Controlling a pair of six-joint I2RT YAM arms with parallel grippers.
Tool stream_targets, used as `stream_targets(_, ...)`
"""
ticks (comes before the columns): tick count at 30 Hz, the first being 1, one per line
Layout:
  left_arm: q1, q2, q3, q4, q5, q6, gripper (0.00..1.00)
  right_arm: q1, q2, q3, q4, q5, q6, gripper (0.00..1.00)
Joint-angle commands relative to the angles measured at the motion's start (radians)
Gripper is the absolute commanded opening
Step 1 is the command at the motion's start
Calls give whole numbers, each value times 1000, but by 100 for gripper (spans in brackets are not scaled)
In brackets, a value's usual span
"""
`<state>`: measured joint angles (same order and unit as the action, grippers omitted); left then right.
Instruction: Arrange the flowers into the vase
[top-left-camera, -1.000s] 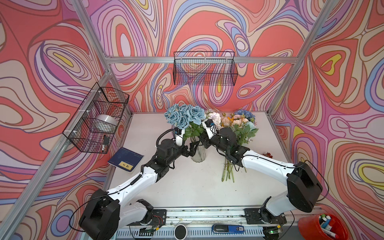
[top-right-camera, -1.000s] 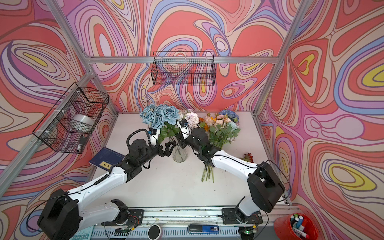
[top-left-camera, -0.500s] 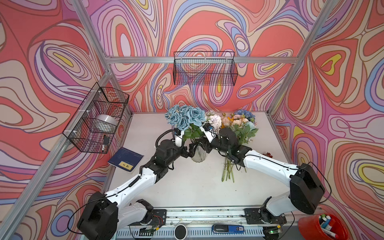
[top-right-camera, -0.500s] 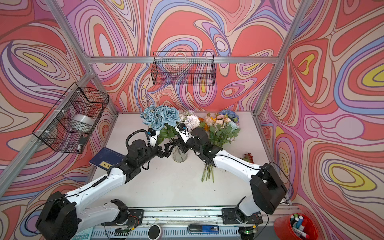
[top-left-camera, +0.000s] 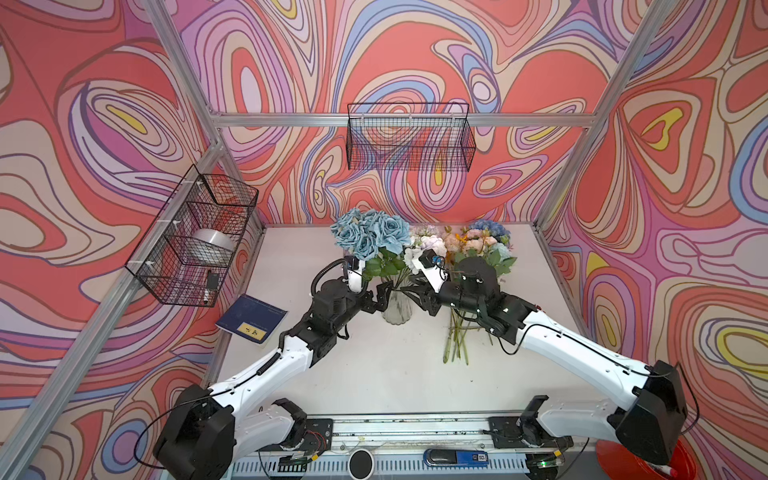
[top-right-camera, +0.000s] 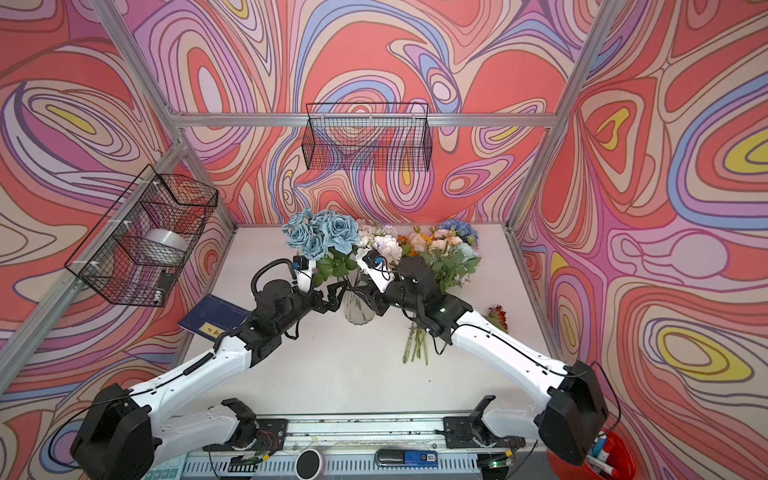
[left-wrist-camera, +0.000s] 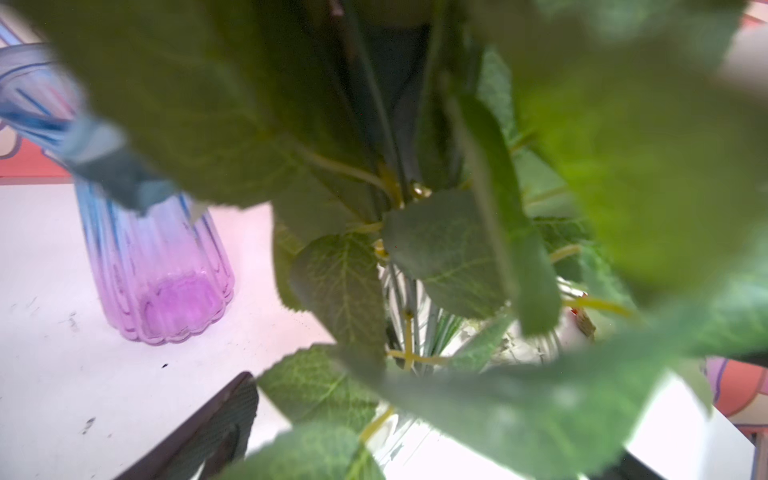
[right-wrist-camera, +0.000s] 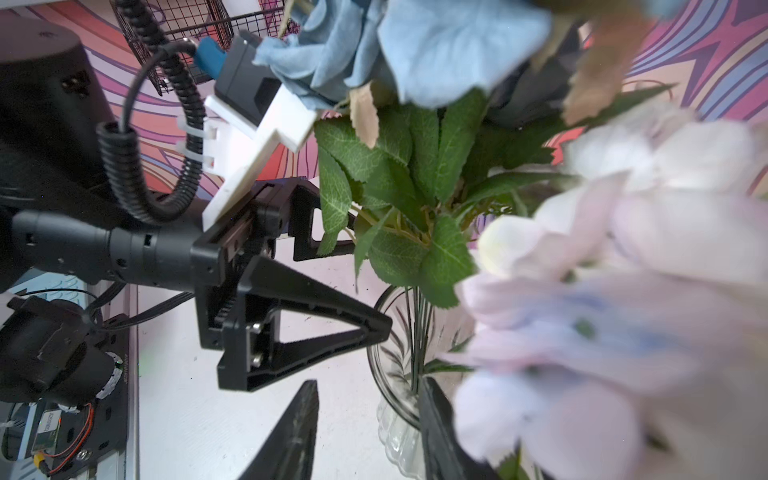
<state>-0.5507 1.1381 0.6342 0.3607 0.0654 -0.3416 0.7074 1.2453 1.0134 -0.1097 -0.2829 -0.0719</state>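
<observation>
A clear glass vase (top-left-camera: 397, 308) stands upright in the middle of the table (top-left-camera: 374, 374). The dusty-blue roses (top-left-camera: 371, 233) sit in it, heads bunched above its left side and green leaves (right-wrist-camera: 399, 174) crowding the rim. The left gripper (top-left-camera: 383, 297) hangs just beside the vase on its left, its 2 jaws spread wide with the roses' leaves between them; in the right wrist view its near finger (right-wrist-camera: 316, 301) ends just short of the glass rim. The right gripper (top-left-camera: 413, 293) faces it from the vase's other side with jaws partly apart (in its own wrist view the 2 fingers (right-wrist-camera: 291, 436) stand either side of the vase's lower wall and no stem shows between them, though a pale pink-white bloom (right-wrist-camera: 623, 291) blurs much of that side). Whether that bloom's stem is in the vase I cannot tell. The other flowers (top-left-camera: 478, 249), pink peonies, orange heads and a blue hydrangea, lie as 1 bunch on the table right of the vase, their stems (top-left-camera: 456, 345) pointing toward the robot's base and partly under the right arm. A red flower (top-right-camera: 496, 316) lies apart near the right wall. The left wrist view shows a 2nd vase, a purple-to-blue ribbed vase (left-wrist-camera: 166, 270), upright on the table. A dark blue notebook (top-left-camera: 251, 319) rests at the table's left edge.
</observation>
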Motion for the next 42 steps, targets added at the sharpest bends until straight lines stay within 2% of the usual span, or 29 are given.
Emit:
stream_targets(1, 5, -29, 21, -16, -42, -19, 100, -1, -46, -27, -90, 64, -5, 42)
stream_targets(4, 5, -33, 26, -29, -32, -22, 100, -2, -74, -54, -116, 115, 14, 43)
stream_targets(12, 5, -44, 18, -42, -15, -41, 100, -2, -136, -95, -170, 153, 80, 42)
stream_targets(17, 4, -59, 9, -34, 121, -7, 100, -3, -163, -107, -157, 205, 82, 42)
stream_targets(22, 5, -32, 24, -41, 162, 36, 100, -4, -78, -69, -98, 329, 42, 42)
stream_targets(28, 4, 35, 44, 44, 216, 72, 100, -27, 60, 17, 47, 405, 0, 33)
stream_targets(36, 5, 51, 42, 67, 217, 88, 100, -82, 185, 109, 174, 341, -34, 28)
stream_targets(42, 3, 36, 38, 26, 202, 96, 100, -122, 223, 84, 229, 260, -24, 27)
